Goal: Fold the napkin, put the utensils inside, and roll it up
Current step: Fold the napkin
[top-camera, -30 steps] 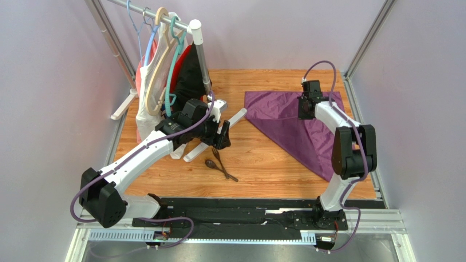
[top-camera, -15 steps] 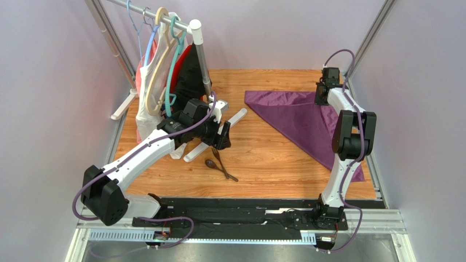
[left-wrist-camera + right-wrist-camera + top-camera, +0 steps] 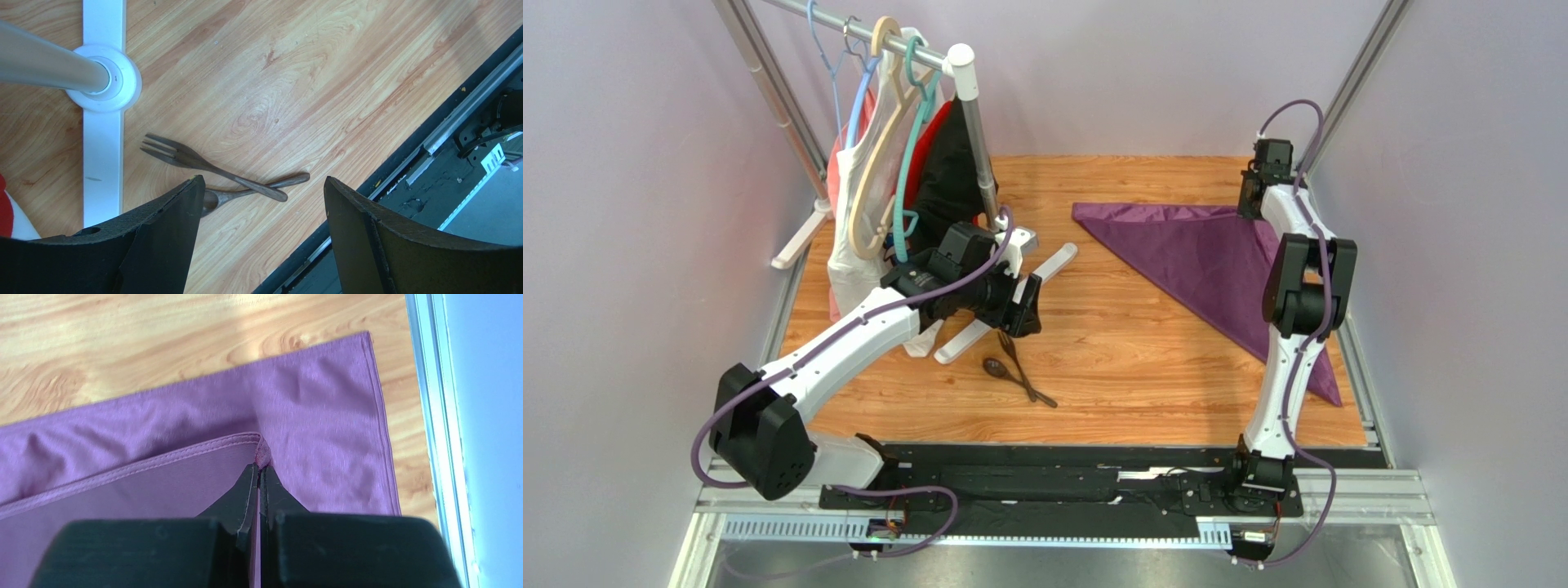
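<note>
Wooden tabletop (image 3: 1136,355), upper right: right gripper (image 3: 258,467) pinches the wrinkled purple cloth napkin (image 3: 1192,251), apparently mid-fold; next, align corners, release. Left gripper (image 3: 263,182) gapes empty.

Swinging the right gripper (image 3: 258,471) from mid-cloth out toward the far right corner of the table (image 3: 1124,355), jaws pinched on a corner of the napkin (image 3: 1210,263). Dragging that upper layer across the lower one, close to its far right corner. Flattening the earlier humped fold into a clean triangle. Stretching the right arm farther along the table's right side.
</note>
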